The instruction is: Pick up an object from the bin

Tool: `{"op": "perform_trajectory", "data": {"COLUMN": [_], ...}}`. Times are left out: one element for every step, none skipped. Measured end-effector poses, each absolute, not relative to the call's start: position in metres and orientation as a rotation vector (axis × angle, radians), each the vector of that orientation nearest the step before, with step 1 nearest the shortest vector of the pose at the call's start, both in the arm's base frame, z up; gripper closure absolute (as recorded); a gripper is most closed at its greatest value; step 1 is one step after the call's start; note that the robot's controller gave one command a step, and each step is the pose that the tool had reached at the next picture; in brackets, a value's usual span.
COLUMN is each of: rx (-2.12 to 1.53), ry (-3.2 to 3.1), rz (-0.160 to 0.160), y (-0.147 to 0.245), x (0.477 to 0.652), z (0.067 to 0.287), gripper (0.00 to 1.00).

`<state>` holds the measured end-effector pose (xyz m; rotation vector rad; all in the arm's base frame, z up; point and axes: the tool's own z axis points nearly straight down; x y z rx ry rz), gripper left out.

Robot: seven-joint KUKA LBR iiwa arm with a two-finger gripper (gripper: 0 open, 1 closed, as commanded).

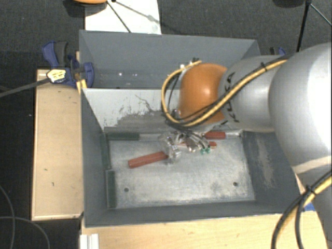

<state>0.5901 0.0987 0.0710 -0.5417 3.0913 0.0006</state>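
Against the left wall of the grey metal bin [96,165] lies a dark green flat strip [110,188]. To its right, mid-floor, a slender red-brown stick [148,161] lies aslant, its right end at the metal gripper [174,152]; whether the gripper is wide or narrow cannot be told. Further right, a short red piece [215,135] lies by the far wall. Caught only by its tip, the stick could pivot and slip out.

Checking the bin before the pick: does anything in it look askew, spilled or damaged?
Nothing looks spilled or broken. A red-brown stick lies slanted on the bin floor, one end by the gripper.
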Motion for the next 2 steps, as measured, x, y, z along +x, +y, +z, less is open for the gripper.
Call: {"op": "perform_trajectory", "data": {"rx": [-0.56, -0.566], "ry": [3.094, 3.088], "rz": [0.001, 0.0], "y": [0.095, 0.087], "x": [0.589, 0.54], "z": [0.126, 0.239], "gripper": [1.0, 1.0]}}
